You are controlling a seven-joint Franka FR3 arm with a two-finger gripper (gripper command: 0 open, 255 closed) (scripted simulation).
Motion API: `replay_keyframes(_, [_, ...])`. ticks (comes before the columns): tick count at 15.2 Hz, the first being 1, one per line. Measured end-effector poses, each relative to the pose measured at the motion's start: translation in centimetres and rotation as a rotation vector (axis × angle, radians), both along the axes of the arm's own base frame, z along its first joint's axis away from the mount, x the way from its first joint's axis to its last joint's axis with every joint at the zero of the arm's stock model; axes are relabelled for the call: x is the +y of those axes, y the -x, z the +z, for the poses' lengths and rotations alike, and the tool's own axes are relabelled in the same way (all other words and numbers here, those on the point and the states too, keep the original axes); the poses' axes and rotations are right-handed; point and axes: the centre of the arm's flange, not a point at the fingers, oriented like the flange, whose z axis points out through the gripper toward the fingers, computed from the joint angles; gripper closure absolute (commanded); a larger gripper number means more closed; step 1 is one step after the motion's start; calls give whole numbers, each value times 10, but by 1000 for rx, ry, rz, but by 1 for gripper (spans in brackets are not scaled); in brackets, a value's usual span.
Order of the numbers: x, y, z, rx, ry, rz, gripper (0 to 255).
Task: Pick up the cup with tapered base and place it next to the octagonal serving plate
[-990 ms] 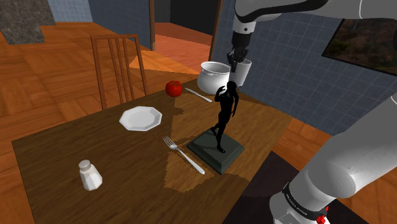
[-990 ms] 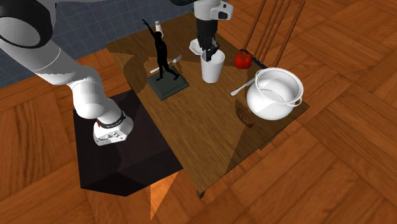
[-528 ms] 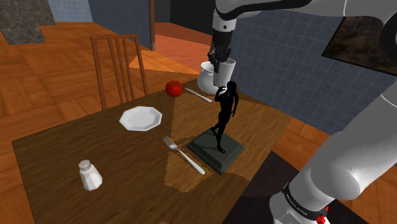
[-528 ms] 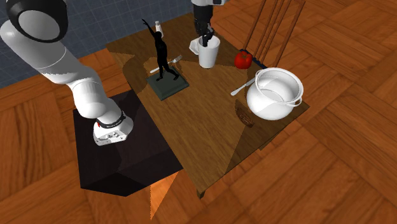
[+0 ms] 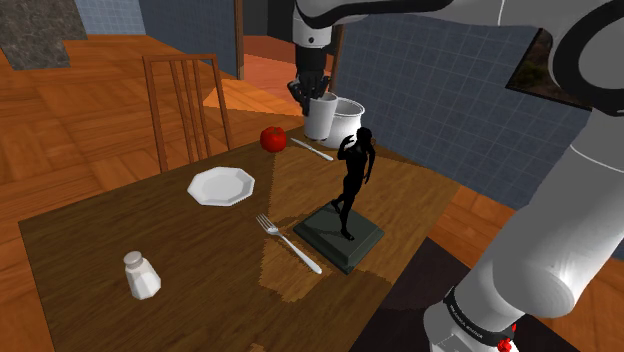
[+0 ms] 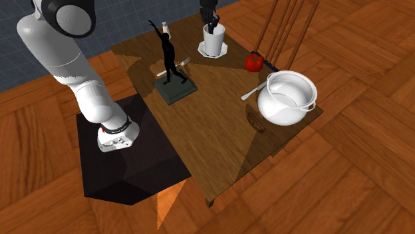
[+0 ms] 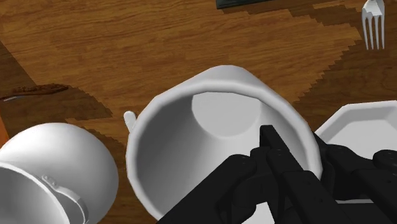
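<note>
Cup [image 7: 184, 140], plain white and narrowing toward its base, is clamped by its rim in the gripper [image 7: 302, 145]: one of the black fingers [image 7: 280, 165] reaches down inside against the wall and the other presses on the outside of the same wall, so the jaws are closed on that thin edge. The cup hangs upright and raised off the table [image 5: 200, 290]. Just past the outer finger, and lower, lies the white octagonal plate [image 7: 366, 124]; in the second exterior view the cup shows directly over it. On the far side of the cup from the fingers sits a white lidless pot [image 7: 57, 159] with a handle, close to the cup but apart from it. Farther out from the outer finger, beyond the plate, a fork [image 7: 373, 24] lies flat on the wood. Beyond that stands a black statue [image 5: 352, 185] of a figure on a dark square base. A red apple [image 5: 272, 138] rests between the plate and the pot. A white shaker [image 5: 141, 274] stands well away near the table's far end, and a wooden chair [image 5: 185, 100] is drawn up to the table's edge by the plate.
</note>
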Motion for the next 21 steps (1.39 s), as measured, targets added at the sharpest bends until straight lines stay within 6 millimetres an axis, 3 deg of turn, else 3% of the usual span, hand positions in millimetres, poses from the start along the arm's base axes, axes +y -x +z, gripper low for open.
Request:
replay_keyframes(3, [40,-10,3,0,0,0,255])
replay_keyframes(5, [50,-14,-4,0,0,0,255])
replay_keyframes(21, [53,-14,-87,1,0,-1,255])
